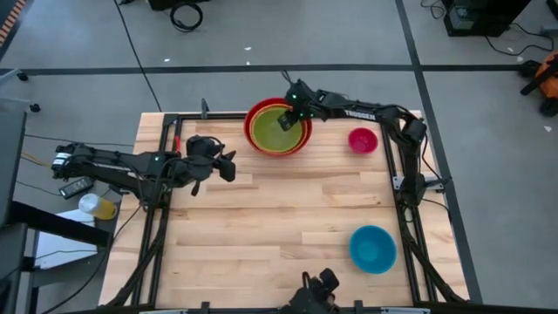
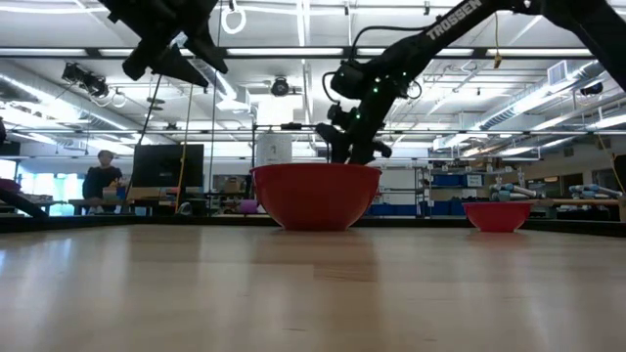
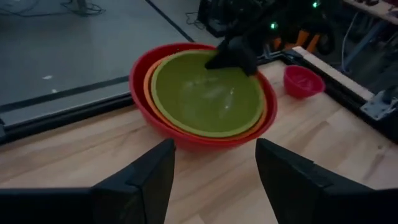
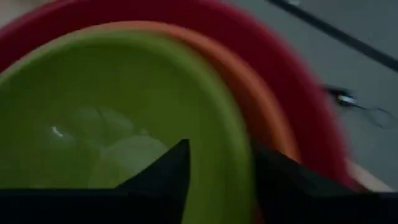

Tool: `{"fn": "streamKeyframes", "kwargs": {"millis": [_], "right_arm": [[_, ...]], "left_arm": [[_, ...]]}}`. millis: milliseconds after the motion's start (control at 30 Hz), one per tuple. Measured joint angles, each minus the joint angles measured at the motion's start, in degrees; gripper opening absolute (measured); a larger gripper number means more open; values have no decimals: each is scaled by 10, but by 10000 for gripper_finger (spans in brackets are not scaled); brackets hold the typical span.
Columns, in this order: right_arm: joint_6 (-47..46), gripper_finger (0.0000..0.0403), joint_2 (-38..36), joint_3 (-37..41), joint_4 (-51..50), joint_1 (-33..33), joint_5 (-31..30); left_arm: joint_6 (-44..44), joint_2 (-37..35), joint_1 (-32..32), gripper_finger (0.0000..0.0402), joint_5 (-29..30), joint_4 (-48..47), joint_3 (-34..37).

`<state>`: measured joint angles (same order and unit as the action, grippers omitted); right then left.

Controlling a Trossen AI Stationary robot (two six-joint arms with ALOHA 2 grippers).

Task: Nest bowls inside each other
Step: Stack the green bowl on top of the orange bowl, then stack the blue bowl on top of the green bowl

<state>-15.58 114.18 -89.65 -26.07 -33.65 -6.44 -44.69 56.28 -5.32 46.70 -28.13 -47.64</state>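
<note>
A red bowl (image 1: 261, 144) stands at the table's far edge with an orange bowl (image 3: 148, 87) nested in it and a lime green bowl (image 1: 275, 133) nested in that. My right gripper (image 4: 221, 168) is open at the green bowl's far right rim, one finger inside the bowl and one outside it. A small magenta-pink bowl (image 1: 363, 139) rests on its base to the right of the stack. A blue bowl (image 1: 372, 249) rests near the front right. My left gripper (image 3: 214, 168) hovers open to the left of the stack, nothing between its fingers. My right gripper comes slanting down from the far right, and its fingers (image 4: 168, 171) stand astride the green bowl's rim (image 4: 227, 149). Whether they touch the rim I cannot tell. The green bowl sits level inside the orange one.
Bare wood (image 1: 279, 227) fills the middle and front left of the table. A black frame (image 1: 397, 183) runs along the side and far edges. The low camera's mount (image 1: 316, 292) sits at the near edge. A person (image 2: 100, 176) is far off in the room.
</note>
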Motion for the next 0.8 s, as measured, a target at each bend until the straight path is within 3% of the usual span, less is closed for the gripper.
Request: {"fn": "streamKeyframes", "kwargs": {"millis": [200, 433, 633, 800], "right_arm": [[-19, 231, -43, -3, -46, 0, -43], [-15, 231, -151, -4, -203, 25, 3], [18, 218, -215, 11, -353, 119, 39], [-29, 209, -266, 112, -379, 246, 76]], "left_arm": [[-25, 3, -13, 221, -14, -15, 0], [-15, 4, -27, 208, -35, -44, 0], [60, 4, -25, 208, -80, -16, 0], [116, 17, -27, 208, -124, 35, 0]]}}
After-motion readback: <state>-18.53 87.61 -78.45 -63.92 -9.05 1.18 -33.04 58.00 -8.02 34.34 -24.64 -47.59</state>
